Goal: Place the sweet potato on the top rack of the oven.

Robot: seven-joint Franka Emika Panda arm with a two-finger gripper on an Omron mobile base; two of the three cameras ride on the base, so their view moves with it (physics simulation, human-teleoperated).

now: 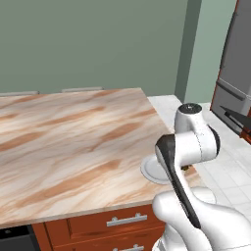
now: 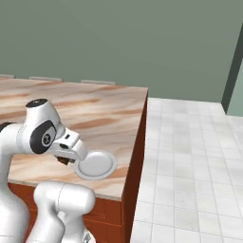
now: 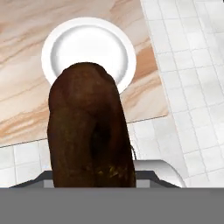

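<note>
While sweet potato (image 3: 89,131) sits clamped in our gripper (image 2: 64,160), long axis along fingers, we hover above white plate (image 2: 96,164) at worktop's (image 1: 68,142) near right corner; oven partly visible, heading unknown.

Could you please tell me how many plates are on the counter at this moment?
1: a white plate sits near the counter's front corner, below the held sweet potato.

The sweet potato (image 3: 89,131) is dark brown with faint orange flecks. The plate (image 3: 89,48) is plain white. The tabletop (image 1: 68,142) is cream marble streaked orange-brown, above reddish-brown drawers (image 1: 112,223) with silver handles. The floor (image 2: 190,156) is pale grey tile.
</note>
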